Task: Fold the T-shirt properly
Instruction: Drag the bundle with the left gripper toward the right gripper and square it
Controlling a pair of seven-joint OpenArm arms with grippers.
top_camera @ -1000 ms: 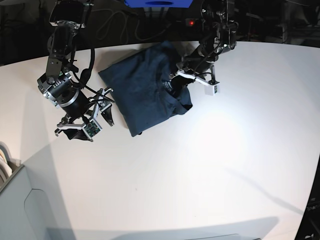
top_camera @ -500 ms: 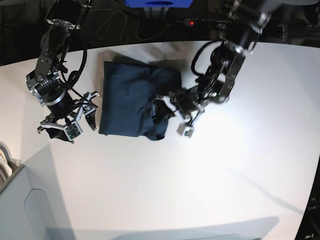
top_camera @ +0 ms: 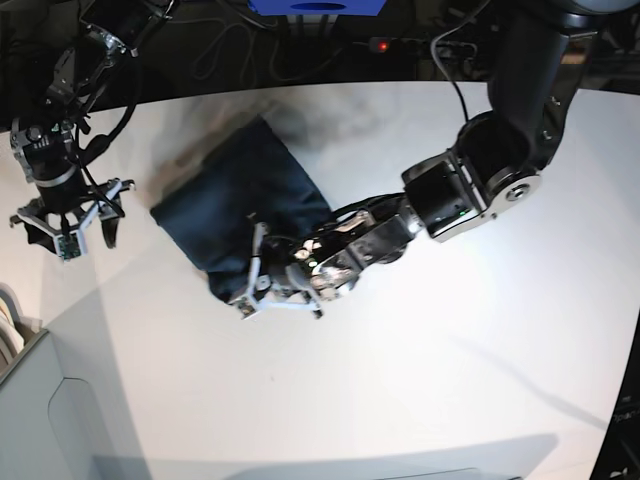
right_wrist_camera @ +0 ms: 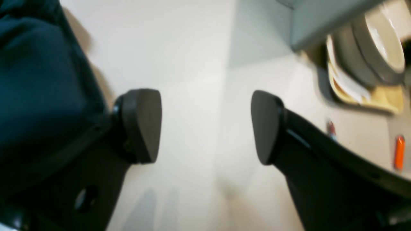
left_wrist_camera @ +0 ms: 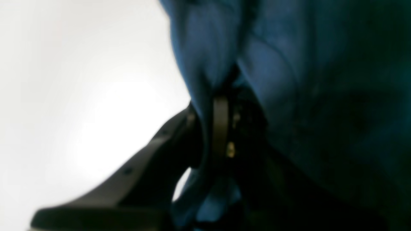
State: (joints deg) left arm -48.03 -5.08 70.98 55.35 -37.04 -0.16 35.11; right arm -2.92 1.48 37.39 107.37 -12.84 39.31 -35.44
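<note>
The dark navy T-shirt (top_camera: 228, 205) lies as a folded bundle on the white table (top_camera: 450, 340), left of centre in the base view. My left gripper (top_camera: 268, 276) reaches across from the right and is shut on the bundle's near edge. The left wrist view shows blue cloth (left_wrist_camera: 289, 80) pinched between the fingers (left_wrist_camera: 221, 122). My right gripper (top_camera: 68, 226) hovers open to the left of the shirt, apart from it. Nothing sits between its pads (right_wrist_camera: 144, 125), and the T-shirt (right_wrist_camera: 35, 83) fills that view's upper left corner.
A grey box (top_camera: 40, 420) stands at the table's near left corner. The right wrist view shows stacked plates (right_wrist_camera: 369, 57) and a small orange item (right_wrist_camera: 399, 157) beyond the table edge. Cables and a blue object (top_camera: 315, 6) lie behind the far edge.
My left arm has swung far to the left and nearer, dragging the T-shirt with it and turning it. My right arm has drawn back to the left, still open.
</note>
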